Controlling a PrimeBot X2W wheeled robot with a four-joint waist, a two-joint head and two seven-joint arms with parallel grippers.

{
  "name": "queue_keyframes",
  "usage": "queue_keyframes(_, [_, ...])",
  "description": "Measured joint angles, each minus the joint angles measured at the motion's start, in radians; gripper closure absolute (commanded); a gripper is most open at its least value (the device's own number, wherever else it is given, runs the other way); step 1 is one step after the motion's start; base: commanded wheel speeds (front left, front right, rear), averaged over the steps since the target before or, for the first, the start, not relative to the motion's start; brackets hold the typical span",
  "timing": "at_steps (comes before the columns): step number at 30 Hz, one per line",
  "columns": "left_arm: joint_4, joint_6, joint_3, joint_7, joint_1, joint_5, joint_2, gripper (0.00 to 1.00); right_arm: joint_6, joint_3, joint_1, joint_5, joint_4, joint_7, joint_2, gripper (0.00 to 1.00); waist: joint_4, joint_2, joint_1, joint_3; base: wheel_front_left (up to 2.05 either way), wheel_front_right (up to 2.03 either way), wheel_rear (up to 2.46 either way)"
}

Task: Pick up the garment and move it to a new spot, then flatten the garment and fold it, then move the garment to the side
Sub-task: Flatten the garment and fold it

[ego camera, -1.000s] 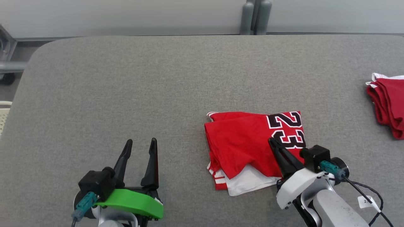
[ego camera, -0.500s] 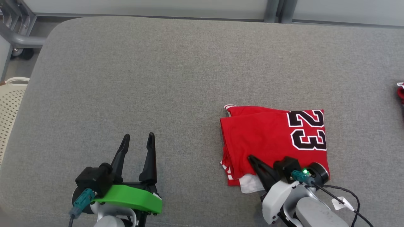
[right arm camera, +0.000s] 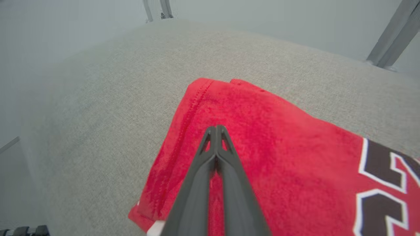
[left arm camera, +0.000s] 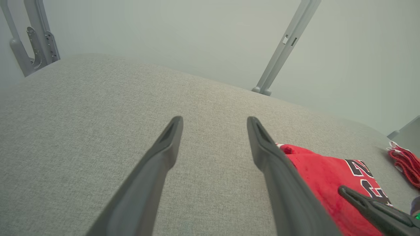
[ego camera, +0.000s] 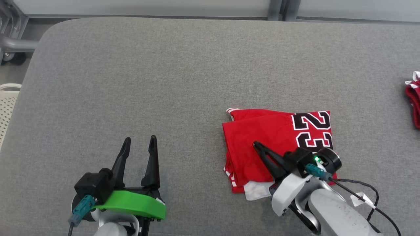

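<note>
The garment [ego camera: 262, 137] is a red jersey with a black-and-white "23", folded into a rough rectangle on the grey table [ego camera: 164, 82], right of centre. It also shows in the left wrist view as the garment [left arm camera: 321, 173] and in the right wrist view as the garment [right arm camera: 279, 131]. My right gripper [ego camera: 256, 144] is shut, with its fingers pressed together and nothing between them. It lies over the jersey's near part, pointing up-left; from above I cannot tell whether it touches the cloth. My left gripper [ego camera: 139, 140] stands open over bare table at the lower left, well clear of the jersey.
Another red garment [ego camera: 414, 100] lies at the table's right edge. A cream perforated basket [ego camera: 7, 105] sits beyond the left edge. Grey metal posts [ego camera: 277, 9] stand behind the table's far edge. A cable with a white tag [ego camera: 359, 198] trails from the right wrist.
The camera has shifted, so the whole picture moved. My right gripper slid from the "23" end toward the jersey's left near part. The left gripper stays open and still.
</note>
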Motion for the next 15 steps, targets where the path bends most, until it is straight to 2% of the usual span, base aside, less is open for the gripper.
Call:
queue_keyframes(2, [0.0,0.0,0.001,0.0,0.0,0.0,0.0,0.0,0.0,-0.039,0.007,-0.005,-0.053,0.0,-0.004,1.0,-0.009,0.0,0.0,-0.005,0.0,0.0,0.0])
queue_keyframes(3, [0.0,0.001,0.001,0.0,0.001,0.0,0.0,0.0,0.0,-0.059,0.012,-0.005,-0.077,0.0,-0.004,0.95,-0.014,0.0,0.0,-0.008,0.0,0.0,0.0])
queue_keyframes(5, [-0.001,0.001,0.0,0.0,0.001,0.0,0.001,0.0,0.0,-0.101,0.032,0.005,-0.111,0.0,-0.007,0.65,-0.026,0.0,0.0,-0.015,0.0,0.0,0.0])
queue_keyframes(6, [-0.001,0.001,0.0,0.0,0.002,0.0,0.001,0.0,0.0,-0.116,0.04,0.012,-0.119,0.0,-0.012,0.45,-0.032,0.0,0.0,-0.018,0.0,0.0,0.0])
queue_keyframes(7, [-0.001,0.001,-0.002,0.0,0.002,0.0,0.001,0.0,0.0,-0.128,0.046,0.018,-0.124,0.0,-0.02,0.0,-0.038,-0.0001,0.0,-0.022,0.0,0.0,0.0])
queue_keyframes(15, [0.002,0.008,-0.008,-0.001,0.006,0.006,0.004,0.0,0.0,-0.187,0.043,0.073,-0.104,0.0,-0.107,0.0,-0.086,-0.0002,0.0,-0.051,0.0,0.0,0.0])
